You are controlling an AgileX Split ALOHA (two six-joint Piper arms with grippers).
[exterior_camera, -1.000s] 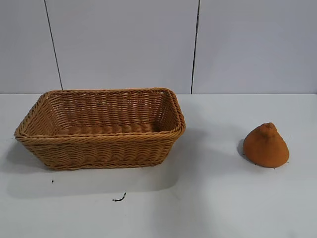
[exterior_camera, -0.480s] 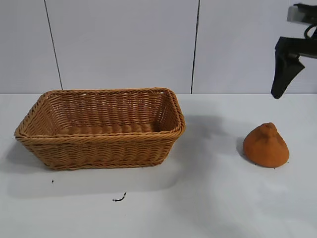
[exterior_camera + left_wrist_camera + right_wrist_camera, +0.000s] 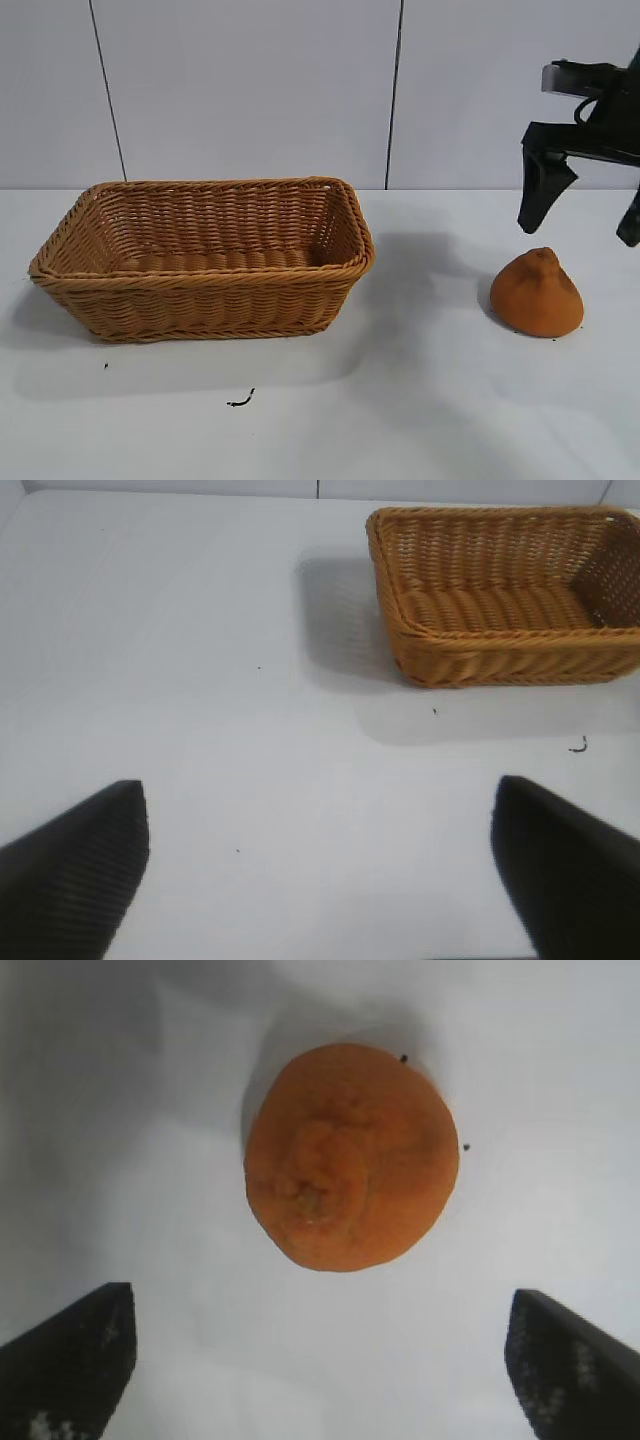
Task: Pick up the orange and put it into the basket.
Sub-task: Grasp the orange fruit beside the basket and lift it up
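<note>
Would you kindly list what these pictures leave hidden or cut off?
- Right gripper: exterior view's right edge cuts off its far finger and the arm.
- Basket: near wall hides part of its floor; the left wrist view's edge crops one end.
- Orange: underside hidden against the table.
- Left gripper: only fingertips show.

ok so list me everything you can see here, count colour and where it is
basket: one, tan-brown woven wicker, rectangular, on the table's left half in the exterior view, nothing seen inside
orange: one, dull orange-brown with a knobbed top, on the table to the right of the basket and apart from it
dark curled scrap: one, black, on the table in front of the basket
table: one, white, bearing all of the above
wall: pale grey panels with dark seams, behind the table
right hand: one, black, open, hanging just above the orange without touching it
left hand: one, black, open, over bare table away from the basket
</note>
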